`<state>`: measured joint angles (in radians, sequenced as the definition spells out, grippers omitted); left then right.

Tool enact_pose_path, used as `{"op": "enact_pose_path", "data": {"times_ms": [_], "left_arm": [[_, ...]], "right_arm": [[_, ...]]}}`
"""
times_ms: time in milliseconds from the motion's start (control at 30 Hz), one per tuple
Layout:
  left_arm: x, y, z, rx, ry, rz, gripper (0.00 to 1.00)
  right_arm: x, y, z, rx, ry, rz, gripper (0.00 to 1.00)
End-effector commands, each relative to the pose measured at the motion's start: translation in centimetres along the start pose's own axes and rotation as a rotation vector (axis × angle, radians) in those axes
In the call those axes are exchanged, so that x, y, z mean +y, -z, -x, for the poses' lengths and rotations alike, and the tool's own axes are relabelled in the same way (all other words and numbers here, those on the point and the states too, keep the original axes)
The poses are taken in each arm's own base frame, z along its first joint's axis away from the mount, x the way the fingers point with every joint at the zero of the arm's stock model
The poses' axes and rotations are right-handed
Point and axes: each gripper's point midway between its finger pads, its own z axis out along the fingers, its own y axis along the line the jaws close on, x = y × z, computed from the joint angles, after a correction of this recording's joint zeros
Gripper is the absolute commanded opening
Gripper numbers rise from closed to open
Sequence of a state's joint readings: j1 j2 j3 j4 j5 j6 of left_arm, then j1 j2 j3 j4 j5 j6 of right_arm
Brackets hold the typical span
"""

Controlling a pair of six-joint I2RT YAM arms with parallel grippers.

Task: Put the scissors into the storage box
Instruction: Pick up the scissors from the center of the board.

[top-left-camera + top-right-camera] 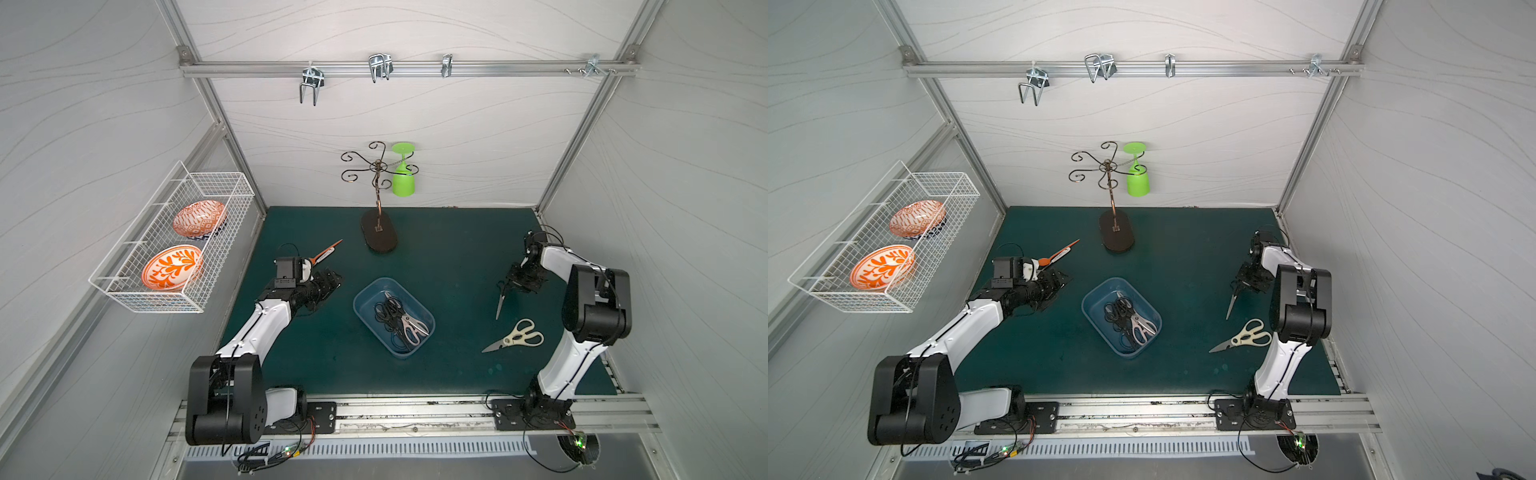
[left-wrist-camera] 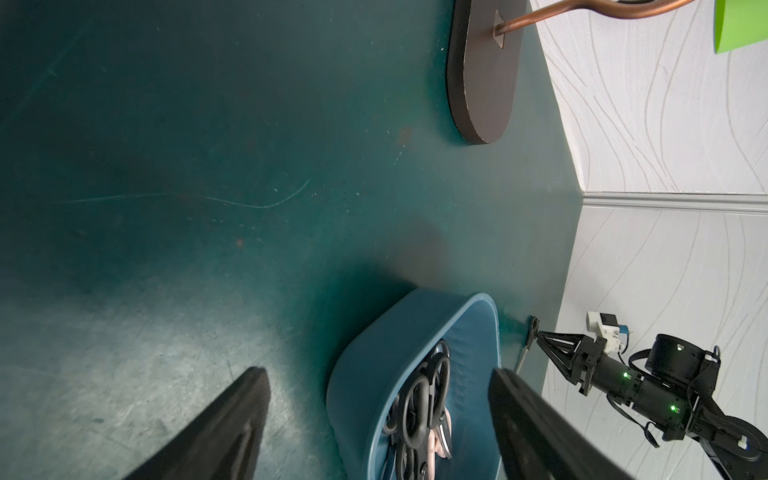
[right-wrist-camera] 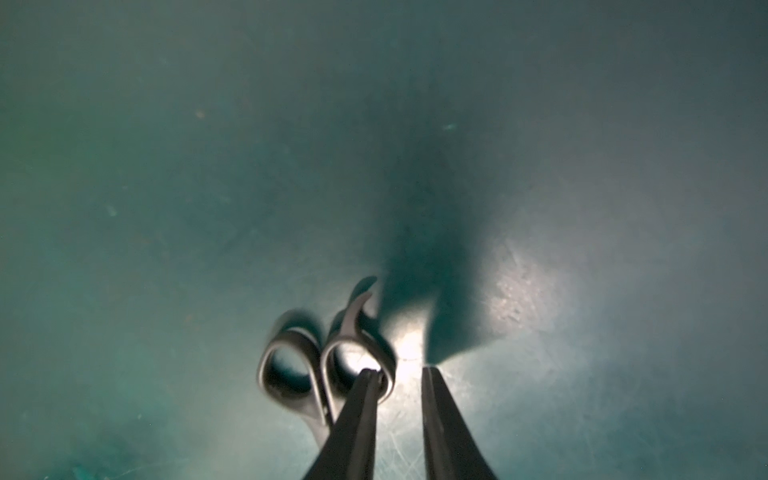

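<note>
The right fingers (image 3: 357, 415) stand slightly apart, one inside and one outside a handle loop of the grey scissors (image 3: 318, 386). They should pinch that rim firmly before lifting, or the blades may swing. The storage box (image 1: 365, 297) lies well apart, nearer the left fingers (image 2: 232, 415), spread wide and empty. No writing is legible.
</note>
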<state>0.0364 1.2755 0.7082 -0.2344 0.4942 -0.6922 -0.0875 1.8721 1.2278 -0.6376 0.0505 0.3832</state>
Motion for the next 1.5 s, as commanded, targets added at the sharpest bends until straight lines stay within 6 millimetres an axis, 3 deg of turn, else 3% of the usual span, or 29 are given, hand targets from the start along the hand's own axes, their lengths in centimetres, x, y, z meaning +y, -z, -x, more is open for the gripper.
{"op": "enact_pose_path", "data": {"times_ms": [0, 267, 500, 700, 933, 1200, 1467], "left_arm": [[-0.5, -0.1, 0.4, -0.009, -0.015, -0.016, 0.87], [-0.4, -0.2, 0.3, -0.006, -0.014, -0.012, 0.87], [-0.4, -0.2, 0.3, -0.006, -0.015, -0.009, 0.87], [-0.4, -0.2, 0.4, -0.008, -0.015, -0.010, 0.87], [-0.3, -0.2, 0.3, -0.006, -0.015, -0.007, 0.87], [-0.4, -0.3, 0.3, 0.002, -0.010, -0.014, 0.87], [-0.7, -0.1, 0.3, -0.002, -0.013, -0.023, 0.87]], "right_arm": [[0.0, -0.5, 0.1, 0.008, 0.002, 0.005, 0.24], [0.1, -0.9, 0.2, 0.010, 0.002, 0.010, 0.24], [-0.2, -2.3, -0.6, 0.058, -0.001, -0.004, 0.23], [-0.2, -2.7, -0.8, 0.066, 0.001, -0.009, 0.09], [-0.1, -2.1, -0.5, 0.058, 0.007, -0.006, 0.00], [2.2, 3.3, 0.4, -0.035, 0.078, 0.047, 0.00], [5.7, 8.5, -1.3, -0.093, 0.190, 0.099, 0.00]]}}
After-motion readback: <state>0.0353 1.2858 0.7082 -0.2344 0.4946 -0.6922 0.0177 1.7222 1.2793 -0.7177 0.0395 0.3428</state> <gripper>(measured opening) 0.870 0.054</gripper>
